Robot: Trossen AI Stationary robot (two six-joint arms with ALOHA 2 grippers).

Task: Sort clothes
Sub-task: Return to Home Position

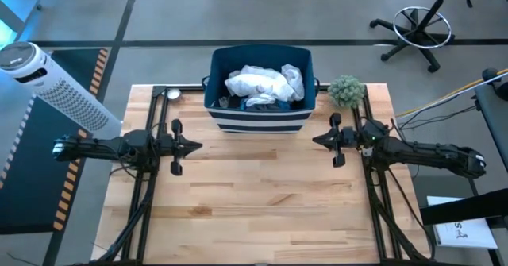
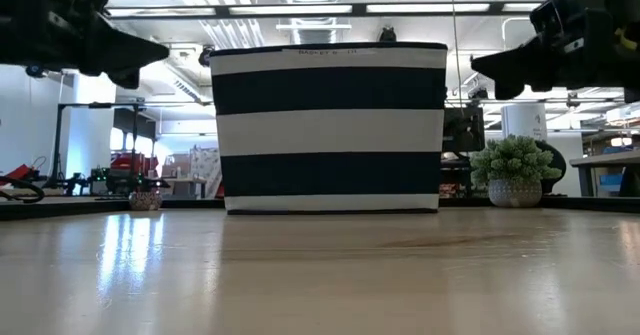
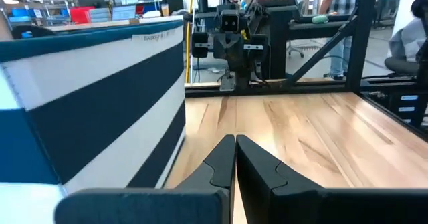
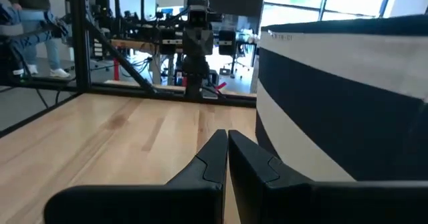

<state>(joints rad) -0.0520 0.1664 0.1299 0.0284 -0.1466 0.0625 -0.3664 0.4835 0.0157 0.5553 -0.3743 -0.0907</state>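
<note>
A: Where did the soft fabric clothes (image 1: 262, 83) sit?
B: Piled in the navy fabric bin with white stripes (image 1: 258, 125), crumpled white ones on top, darker pieces beneath. None lay on the pale wooden worktop (image 1: 262, 194).
A: Arms?
B: Hovered either side: left claw (image 1: 198, 146) and right claw (image 1: 314, 140), fingers together, holding nothing. Still moving, I'd judge; sorting looked done.

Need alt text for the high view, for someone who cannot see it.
A striped bin at the back edge of the wooden table holds white clothes. The left claw and right claw, both shut, face each other over the table; a green plant stands beside the bin.
</note>
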